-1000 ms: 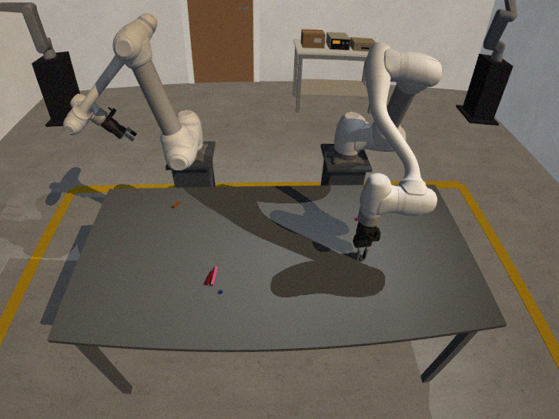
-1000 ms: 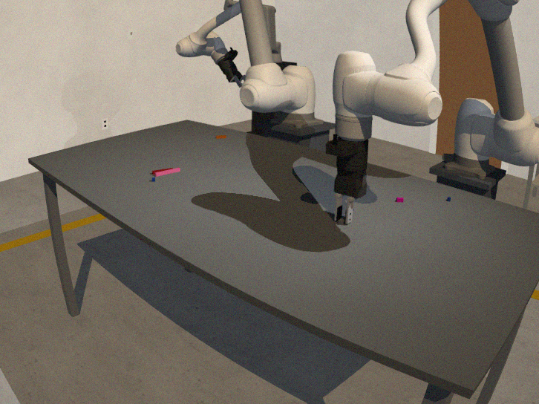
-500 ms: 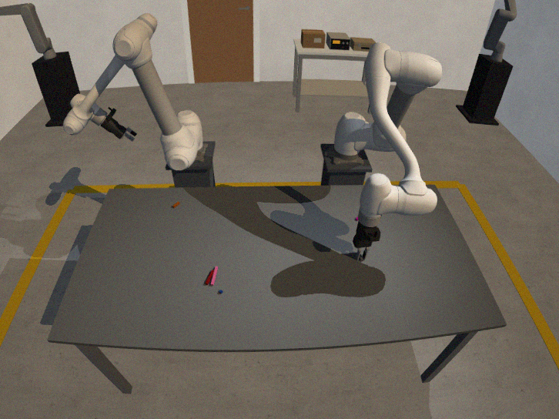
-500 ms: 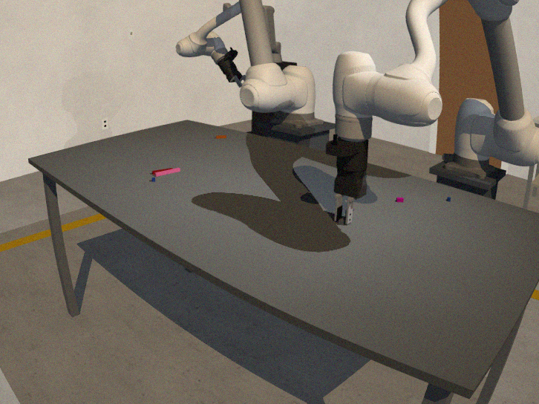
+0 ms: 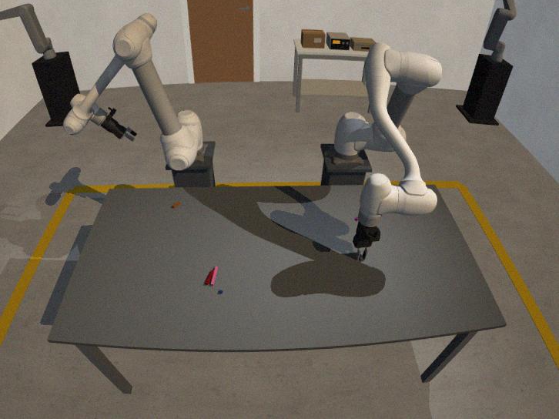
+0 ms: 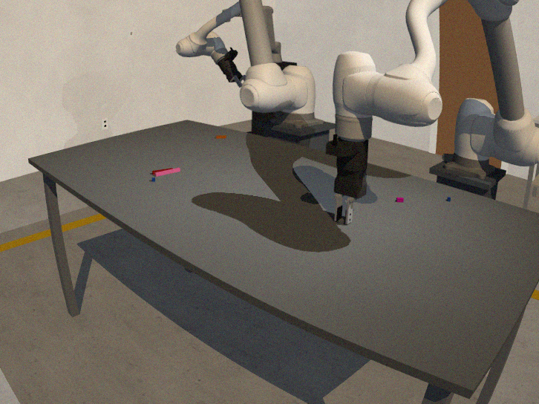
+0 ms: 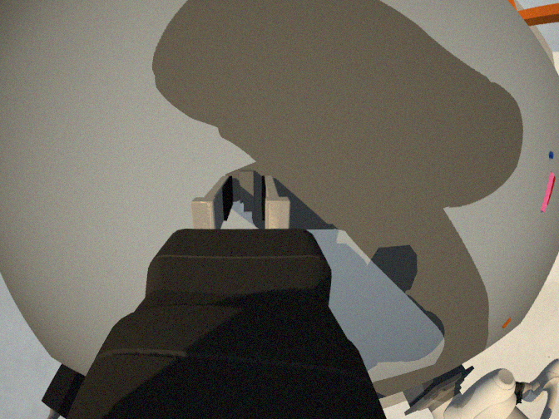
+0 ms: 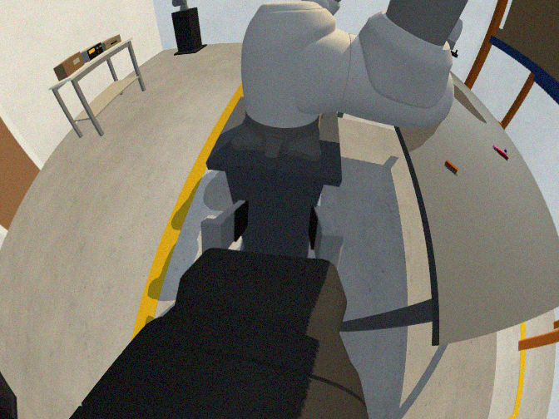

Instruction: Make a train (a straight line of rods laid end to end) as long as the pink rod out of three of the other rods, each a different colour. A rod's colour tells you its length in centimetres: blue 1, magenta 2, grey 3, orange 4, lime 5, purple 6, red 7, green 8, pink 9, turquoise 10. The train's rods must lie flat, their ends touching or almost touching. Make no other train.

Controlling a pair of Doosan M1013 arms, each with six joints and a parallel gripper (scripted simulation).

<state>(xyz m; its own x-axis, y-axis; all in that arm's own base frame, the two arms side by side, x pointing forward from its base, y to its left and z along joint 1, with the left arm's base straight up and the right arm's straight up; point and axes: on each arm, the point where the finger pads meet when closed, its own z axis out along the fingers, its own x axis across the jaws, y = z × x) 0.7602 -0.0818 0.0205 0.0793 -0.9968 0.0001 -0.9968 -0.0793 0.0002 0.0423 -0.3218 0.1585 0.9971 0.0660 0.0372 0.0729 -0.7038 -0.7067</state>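
Note:
My left gripper (image 5: 362, 256) (image 6: 343, 220) (image 7: 247, 189) is part open, pointing down, tips at or just above the table; a grey shape shows between them, and I cannot tell whether it is a rod or shadow. My right gripper (image 5: 132, 134) (image 8: 278, 217) is open and empty, off the table. The pink rod (image 5: 214, 276) (image 6: 167, 172) (image 7: 547, 193) lies close beside the red rod (image 5: 208, 278). One blue rod (image 5: 220, 291) (image 6: 153, 180) (image 7: 551, 155) lies near them, another blue rod (image 6: 448, 199) beyond the magenta rod (image 5: 356, 218) (image 6: 399, 200). The orange rod (image 5: 175, 204) (image 6: 220, 137) (image 8: 451, 166) lies apart.
The grey table (image 5: 153, 316) (image 6: 404, 287) carries the rods. Arm shadows darken its middle and the area around my left gripper. My left arm's wrist hangs near the magenta rod in the top view. The arm pedestals (image 5: 193, 175) (image 5: 345, 175) stand behind the table's rear edge.

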